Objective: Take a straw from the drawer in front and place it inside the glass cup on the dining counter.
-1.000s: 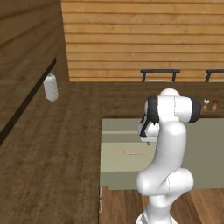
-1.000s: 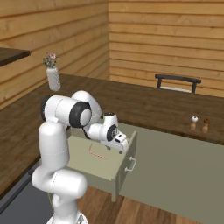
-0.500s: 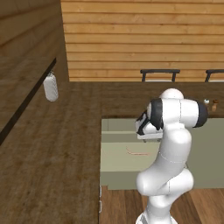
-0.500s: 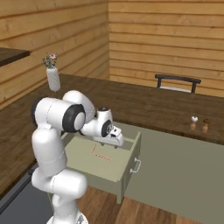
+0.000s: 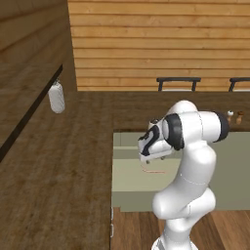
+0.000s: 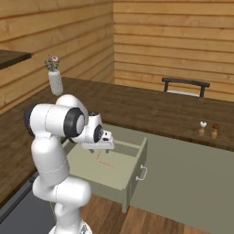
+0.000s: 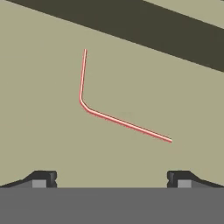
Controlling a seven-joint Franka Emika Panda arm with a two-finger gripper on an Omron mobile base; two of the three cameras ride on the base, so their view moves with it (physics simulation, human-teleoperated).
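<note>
The drawer (image 6: pixel 135 179) stands pulled out of the sage-green base under the dining counter (image 6: pixel 151 112), pale inside (image 5: pixel 126 178). A thin reddish-pink straw (image 7: pixel 109 116), bent at one point, lies flat on its floor (image 5: pixel 154 171) (image 6: pixel 106 162). My gripper (image 7: pixel 111 179) hangs a short way above the straw, pointing down into the drawer, open with nothing between its fingertips. From the base it hovers over the drawer's middle (image 5: pixel 149 158) (image 6: pixel 98 147). The glass cup is out of view.
A white vase (image 6: pixel 55 81) with flowers stands at the counter's far left (image 5: pixel 56 97). Two small shakers (image 6: pixel 208 130) sit at its right. A dark chair back (image 6: pixel 185 83) rises behind the counter. The drawer's dark far wall (image 7: pixel 131 30) crosses the hand view.
The hand has swung leftward over the drawer and come to hang above the straw. The jaws stayed open, and the straw has moved a little.
</note>
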